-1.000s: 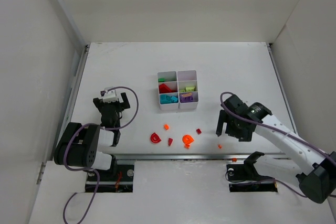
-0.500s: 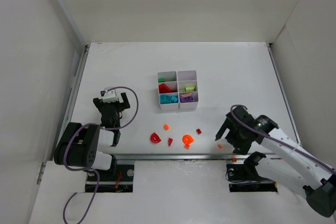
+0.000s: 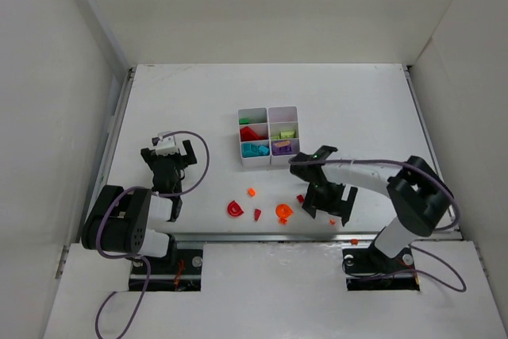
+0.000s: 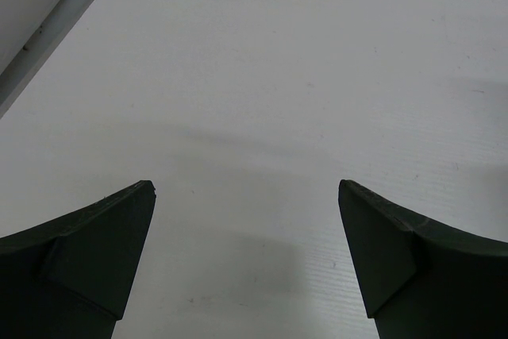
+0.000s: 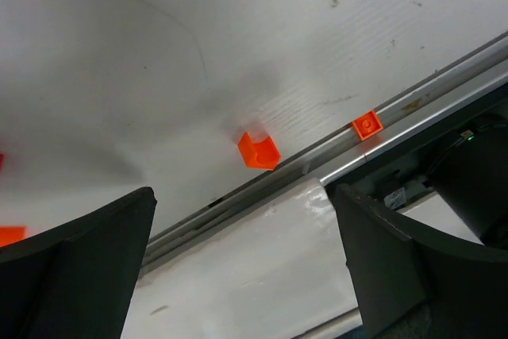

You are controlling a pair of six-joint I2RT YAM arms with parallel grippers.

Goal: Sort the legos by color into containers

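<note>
A white table (image 3: 357, 109) filled the centre of the frame, boxed by plain white walls (image 3: 262, 5) at left, top and right; a metal rail (image 3: 222, 236) ran along its lower edge.

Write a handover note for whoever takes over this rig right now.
Left gripper: open, empty, over bare table on the left.
Right gripper: open, empty, near the front edge, facing a small orange piece.
Organiser: green, red, teal, lime and purple legos sorted, one colour per compartment; no orange seen inside.
Left to do: red legos and orange legos loose on the table, plus an orange brick on the front rail.
</note>
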